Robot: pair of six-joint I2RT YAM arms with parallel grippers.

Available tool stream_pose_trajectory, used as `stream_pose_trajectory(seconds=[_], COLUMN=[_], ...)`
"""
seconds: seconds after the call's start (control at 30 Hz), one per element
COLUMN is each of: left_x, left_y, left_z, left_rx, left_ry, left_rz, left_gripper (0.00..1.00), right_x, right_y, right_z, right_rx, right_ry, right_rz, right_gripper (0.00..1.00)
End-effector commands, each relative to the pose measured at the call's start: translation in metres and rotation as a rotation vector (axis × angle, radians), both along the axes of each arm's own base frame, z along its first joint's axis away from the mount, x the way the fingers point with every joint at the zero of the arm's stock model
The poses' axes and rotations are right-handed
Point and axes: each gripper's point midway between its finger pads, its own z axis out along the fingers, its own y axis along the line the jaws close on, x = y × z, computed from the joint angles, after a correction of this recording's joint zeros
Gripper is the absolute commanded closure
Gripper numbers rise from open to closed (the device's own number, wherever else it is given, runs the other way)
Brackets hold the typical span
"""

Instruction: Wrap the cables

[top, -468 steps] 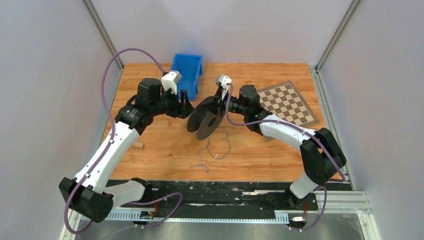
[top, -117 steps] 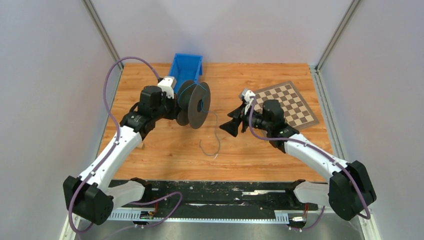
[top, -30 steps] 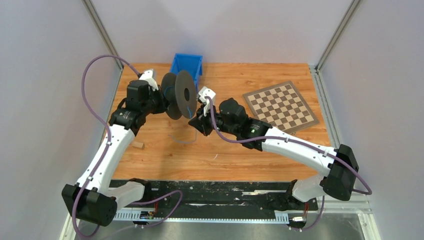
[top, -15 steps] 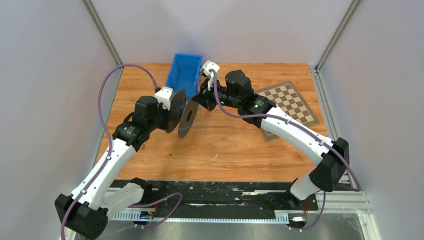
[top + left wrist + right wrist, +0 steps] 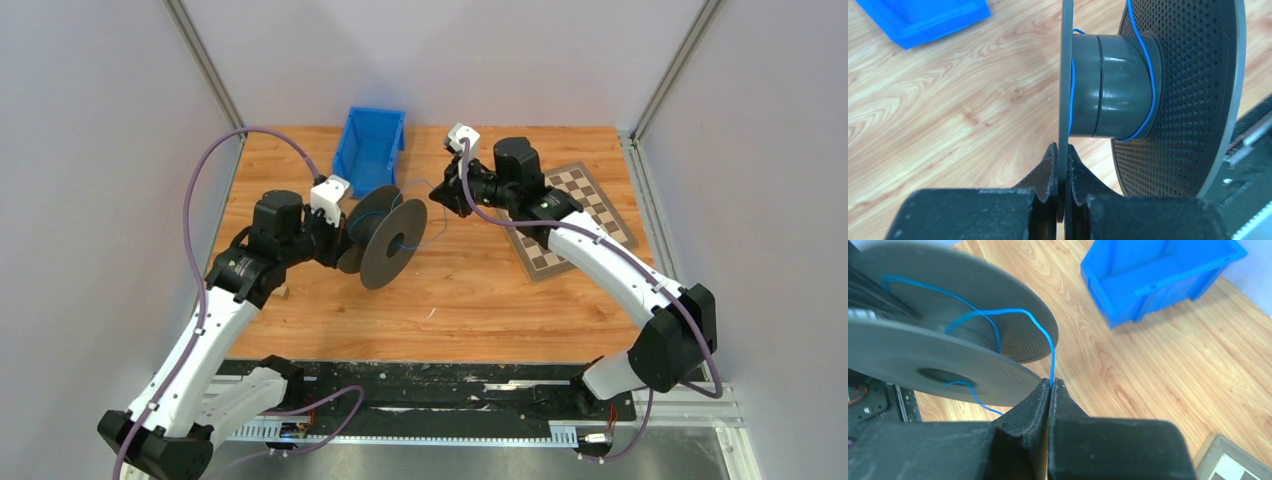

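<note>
The cable (image 5: 1047,335) is a thin blue wire. It runs from the hub of a black disc spool (image 5: 393,243) up over the rim and into my right gripper (image 5: 1050,382), which is shut on it. A few turns of cable (image 5: 1150,75) lie round the spool's hub (image 5: 1108,90). My left gripper (image 5: 1062,150) is shut on the edge of one spool flange and holds the spool above the table. In the top view the left gripper (image 5: 345,240) is at the spool's left, and the right gripper (image 5: 440,192) is just past its upper right.
A blue bin (image 5: 371,150) stands at the back of the wooden table, behind the spool. A chessboard mat (image 5: 575,215) lies at the right under the right arm. A small wooden block (image 5: 283,292) sits near the left arm.
My right gripper has swung with the cable from in front of the spool, past the bin, to the spool's right. The left arm has lowered and turned the spool.
</note>
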Motion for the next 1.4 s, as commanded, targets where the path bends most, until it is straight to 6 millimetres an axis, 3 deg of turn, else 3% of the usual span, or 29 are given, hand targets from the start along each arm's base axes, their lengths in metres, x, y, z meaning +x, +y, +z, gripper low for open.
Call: stream_pose_trajectory(seconds=[0.0, 0.3, 0.5, 0.57, 0.73, 1.0, 1.2, 1.37], left_x=[-0.022, -0.034, -0.034, -0.034, -0.034, -0.028, 0.000, 0.022], left_y=[-0.021, -0.028, -0.030, -0.032, -0.036, -0.028, -0.012, -0.007], left_z=[0.069, 0.134, 0.162, 0.168, 0.176, 0.182, 0.171, 0.163], left_rx=[-0.188, -0.461, -0.622, -0.665, -0.755, -0.804, -0.811, -0.842], left_ry=[-0.054, -0.046, -0.054, -0.056, -0.047, -0.086, -0.156, -0.159], left_rz=[-0.079, -0.012, 0.033, 0.040, 0.040, 0.108, 0.247, 0.333], left_gripper=[1.00, 1.00, 1.00, 1.00, 1.00, 1.00, 1.00, 1.00], right_x=[-0.016, -0.037, -0.066, -0.075, -0.083, -0.089, -0.103, -0.111], right_y=[-0.007, -0.011, -0.004, -0.002, 0.006, 0.018, 0.038, 0.056], right_z=[0.002, -0.022, -0.010, -0.020, -0.032, -0.028, -0.034, -0.055], right_rx=[-0.034, 0.022, 0.243, 0.307, 0.373, 0.425, 0.454, 0.413], right_ry=[-0.114, 0.002, 0.055, 0.104, 0.105, 0.135, 0.241, 0.307], right_rz=[0.088, 0.097, 0.140, 0.148, 0.153, 0.177, 0.116, 0.090], right_gripper=[1.00, 0.97, 0.88, 0.87, 0.86, 0.99, 0.85, 0.95])
